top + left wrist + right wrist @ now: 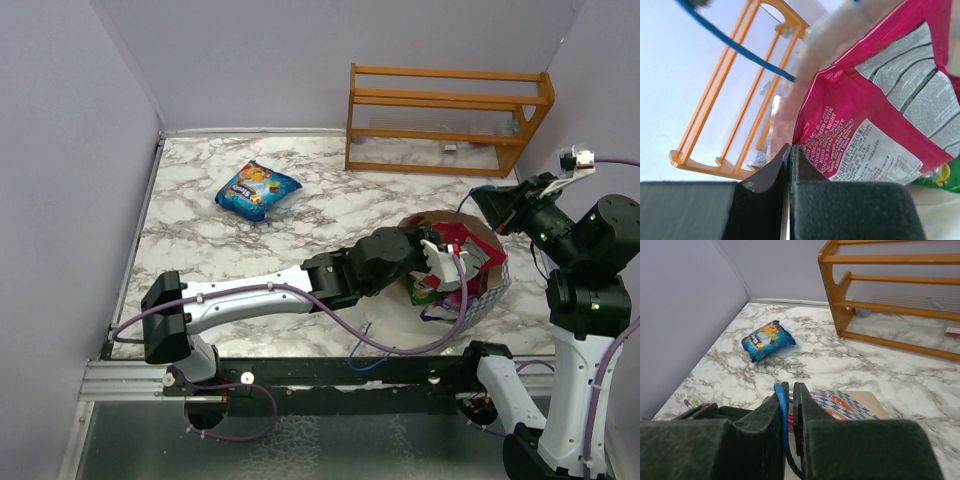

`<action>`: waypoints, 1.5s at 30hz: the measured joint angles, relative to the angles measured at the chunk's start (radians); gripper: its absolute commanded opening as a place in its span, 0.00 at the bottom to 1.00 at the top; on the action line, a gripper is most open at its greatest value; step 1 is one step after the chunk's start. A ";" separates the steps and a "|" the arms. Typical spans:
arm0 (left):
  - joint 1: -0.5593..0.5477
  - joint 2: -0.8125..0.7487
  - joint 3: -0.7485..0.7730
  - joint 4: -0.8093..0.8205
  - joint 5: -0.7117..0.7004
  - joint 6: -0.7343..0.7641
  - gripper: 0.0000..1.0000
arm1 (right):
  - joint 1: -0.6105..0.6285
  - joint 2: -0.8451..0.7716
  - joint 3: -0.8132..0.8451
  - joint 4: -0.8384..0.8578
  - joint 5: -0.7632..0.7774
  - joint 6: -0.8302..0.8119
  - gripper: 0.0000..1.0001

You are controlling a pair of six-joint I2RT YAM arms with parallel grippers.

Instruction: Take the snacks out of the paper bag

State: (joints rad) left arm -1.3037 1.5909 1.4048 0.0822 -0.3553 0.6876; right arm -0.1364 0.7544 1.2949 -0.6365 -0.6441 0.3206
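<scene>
marble table (330, 220), orange wooden rack (445, 100) at its far right edge. paper bag (493, 285) lies on its side at near right, blue-and-white chequered with orange-red marks, mouth facing left, snacks still inside.

red-pink packet (850, 100) sits in the bag mouth. it has white panels of dense black small print plus lines of white capitals on the pink; too fine to read for sure.

blue chip bag (258, 190) is already out, lying alone mid-table, left of the rack and well apart from the paper bag. bright cartoon print, lettering too small to make out. green packet (940, 177) shows just under the red-pink one, yellow mark on it, not readable.

left gripper (791, 147) is reached into the bag mouth, jaws pressed together with no visible gap, nipping the lower corner of the red-pink packet.

right gripper (788, 385) is up beside the bag's far right side, jaws narrow, clamped on the blue cord handle (783, 410), which runs down between the fingers.
</scene>
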 measured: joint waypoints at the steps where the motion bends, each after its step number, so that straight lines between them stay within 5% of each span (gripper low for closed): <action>1: 0.000 -0.005 0.006 0.000 -0.006 -0.013 0.00 | 0.000 0.000 0.000 0.000 0.002 -0.001 0.10; 9: -0.001 -0.042 0.127 0.000 -0.045 -0.134 0.00 | 0.000 0.000 0.000 0.000 0.007 -0.004 0.10; 19: -0.035 -0.075 0.471 -0.174 -0.158 -0.311 0.00 | 0.000 0.000 0.000 -0.002 0.024 -0.011 0.11; 30: -0.022 -0.105 0.619 -0.251 -0.463 -0.208 0.00 | 0.000 0.000 0.000 -0.002 0.029 -0.012 0.11; 37: 0.217 -0.114 0.591 -0.344 -0.545 -0.230 0.00 | 0.000 0.000 0.000 -0.002 0.030 -0.013 0.11; 45: 0.537 -0.182 0.385 -0.483 -0.481 -0.454 0.00 | 0.000 0.000 0.000 -0.002 0.030 -0.012 0.11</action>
State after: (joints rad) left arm -0.7662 1.4094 1.7901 -0.4011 -0.8360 0.2340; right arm -0.1364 0.7540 1.2949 -0.6384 -0.6144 0.3084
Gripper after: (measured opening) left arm 0.011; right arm 0.106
